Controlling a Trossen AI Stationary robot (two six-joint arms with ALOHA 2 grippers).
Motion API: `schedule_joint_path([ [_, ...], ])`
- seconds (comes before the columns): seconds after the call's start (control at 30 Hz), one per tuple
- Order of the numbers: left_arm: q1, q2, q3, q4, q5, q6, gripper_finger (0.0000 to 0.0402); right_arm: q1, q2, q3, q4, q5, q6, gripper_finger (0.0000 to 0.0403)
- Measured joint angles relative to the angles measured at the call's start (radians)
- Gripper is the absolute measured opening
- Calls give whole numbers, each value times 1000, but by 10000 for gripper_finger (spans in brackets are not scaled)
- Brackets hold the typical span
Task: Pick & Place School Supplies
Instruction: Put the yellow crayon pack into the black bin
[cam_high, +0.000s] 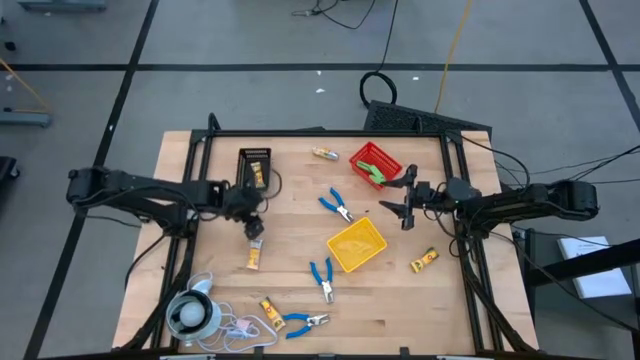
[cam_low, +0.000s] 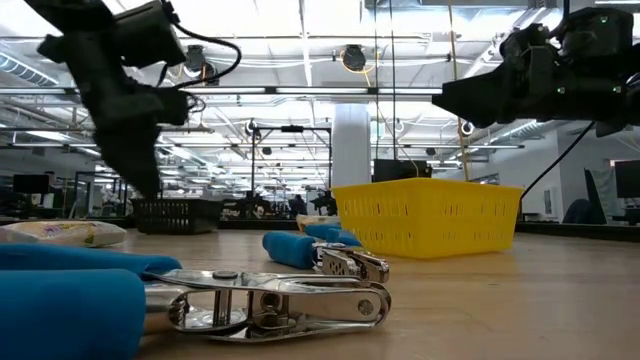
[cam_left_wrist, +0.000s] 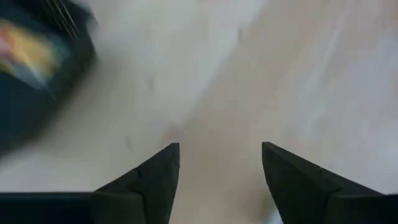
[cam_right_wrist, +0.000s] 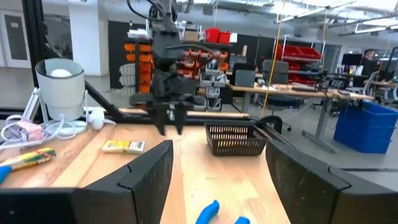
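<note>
School supplies are scattered across the counter (cam_high: 420, 310): blue-handled pliers (cam_high: 337, 206) mid-counter, a second pair (cam_high: 322, 279) just in front of the yellow bin (cam_high: 357, 244), a third pair (cam_high: 304, 322) near the front edge. Yellow-orange packets: one (cam_high: 255, 256) just below the left end effector (cam_high: 254, 226), one (cam_high: 324, 154) at the back by the red bin (cam_high: 375, 163), one (cam_high: 425, 262) front right, one (cam_high: 270, 312) front left near the white round object with cord (cam_high: 192, 314). Black bin (cam_high: 254, 168) at back left has a yellow-orange item inside; red bin holds something green. Left end effector hovers over bare wood between the black bin and the nearest packet, fingers (cam_left_wrist: 155, 180) spread apart, nothing between them. Right end effector (cam_high: 406, 205) sits off the counter surface between the red and yellow bins, fingers (cam_right_wrist: 149, 177) wide, empty. Low view shows the front pliers (cam_low: 250, 300) close up, lying flat, with the yellow bin behind them. Right wrist view looks across to the left arm, the black bin and a packet (cam_right_wrist: 123, 146) lying flat beside it.
</note>
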Motion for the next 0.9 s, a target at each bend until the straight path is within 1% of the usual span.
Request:
schedule_joint_path([
  [0.13,-93,3,1,-73,27,-156,247,0,0,0,-7,-2,0,247],
  [0.4,-275,3,1,-66,48,-431,235,0,0,0,-8,-4,-7,247],
  [0.57,-372,3,1,-72,50,-589,236,0,0,0,-9,-7,-25,247],
  [0.73,-422,3,1,-69,37,-692,237,0,0,0,-8,-8,-37,247],
  [0.9,-427,82,1,-24,28,-714,237,0,0,0,-4,-8,-44,247],
])
